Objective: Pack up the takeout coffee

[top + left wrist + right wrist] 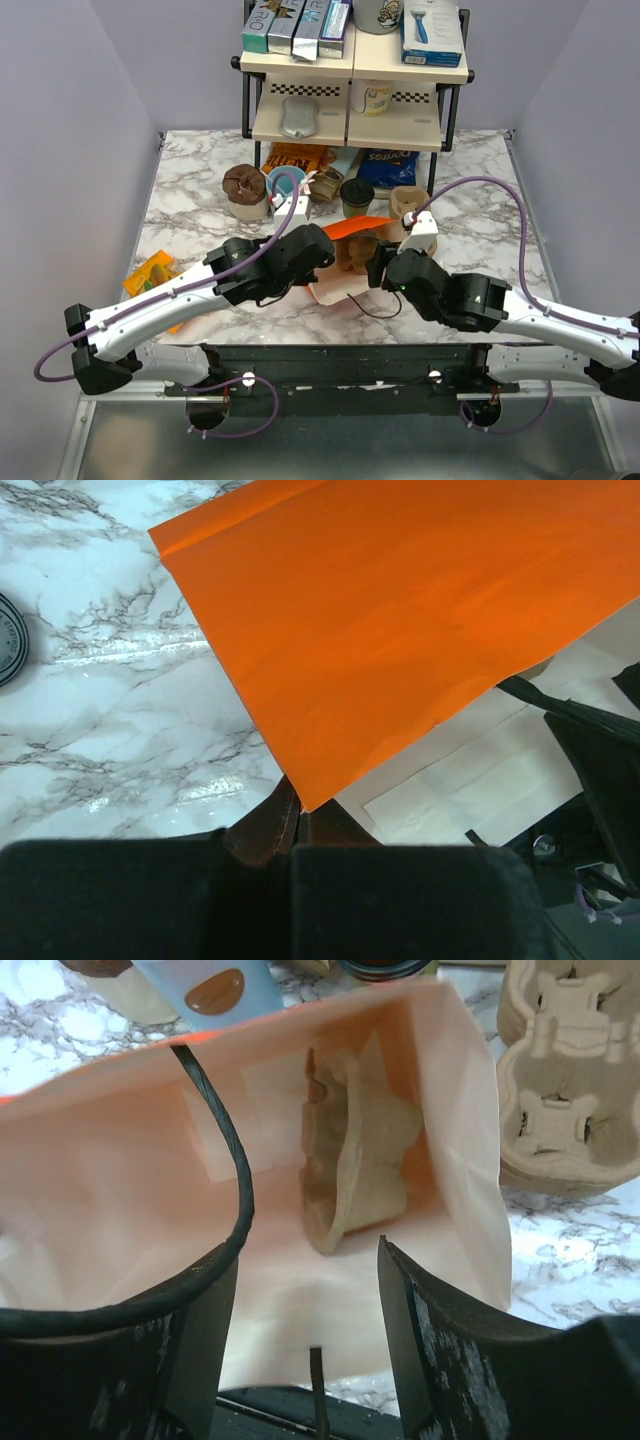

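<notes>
Takeout coffee [357,194] stood upright on the marble table [190,195], just behind the orange paper bag [352,228] and outside it.
Left gripper [290,825] was clenched on a corner of the bag. Right gripper [308,1255] was at the bag's open mouth, jaws released, with the black handle cord [235,1160] looped over one finger. A pulp carrier [355,1160] lay inside.

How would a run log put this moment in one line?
left fingers: shut on orange bag edge | right fingers: open at bag mouth | carrier: inside bag | takeout coffee: on table, unpacked
</notes>
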`<state>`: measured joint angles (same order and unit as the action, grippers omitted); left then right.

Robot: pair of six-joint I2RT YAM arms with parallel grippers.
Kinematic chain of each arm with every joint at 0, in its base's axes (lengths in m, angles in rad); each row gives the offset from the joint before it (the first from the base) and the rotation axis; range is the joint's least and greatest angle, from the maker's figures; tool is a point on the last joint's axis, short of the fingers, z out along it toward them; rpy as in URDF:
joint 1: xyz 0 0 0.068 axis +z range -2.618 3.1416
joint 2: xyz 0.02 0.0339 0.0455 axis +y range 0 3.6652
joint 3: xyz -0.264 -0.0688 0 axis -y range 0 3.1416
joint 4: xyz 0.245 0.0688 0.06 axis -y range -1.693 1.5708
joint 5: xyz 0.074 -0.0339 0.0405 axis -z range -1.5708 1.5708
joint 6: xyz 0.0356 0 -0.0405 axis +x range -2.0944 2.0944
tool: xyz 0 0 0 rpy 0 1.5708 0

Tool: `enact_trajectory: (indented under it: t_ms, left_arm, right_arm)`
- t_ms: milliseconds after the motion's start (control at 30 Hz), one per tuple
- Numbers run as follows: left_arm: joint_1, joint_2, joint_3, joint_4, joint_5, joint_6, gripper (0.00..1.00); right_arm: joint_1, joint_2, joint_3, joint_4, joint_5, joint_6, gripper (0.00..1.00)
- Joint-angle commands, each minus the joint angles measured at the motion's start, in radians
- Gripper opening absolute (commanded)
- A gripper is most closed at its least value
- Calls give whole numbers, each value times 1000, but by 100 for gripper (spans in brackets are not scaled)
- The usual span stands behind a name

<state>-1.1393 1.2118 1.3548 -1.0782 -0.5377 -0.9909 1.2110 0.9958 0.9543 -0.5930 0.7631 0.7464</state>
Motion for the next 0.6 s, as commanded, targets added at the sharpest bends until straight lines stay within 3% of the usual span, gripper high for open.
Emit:
enact_trajectory:
  t_ms: [0, 200, 567]
  left_arm:
    - [-5, -47, -32, 90, 38, 28, 0]
    - [-5, -61, -54, 87, 38, 15, 0]
    - [-5, -78, -86, 135, 82, 51, 0]
  right_arm:
    - [-14, -9, -17, 65, 65, -45, 66]
    - [-42, -37, -40, 107, 39, -73, 66]
    - [-77, 78, -87, 164, 77, -42, 61]
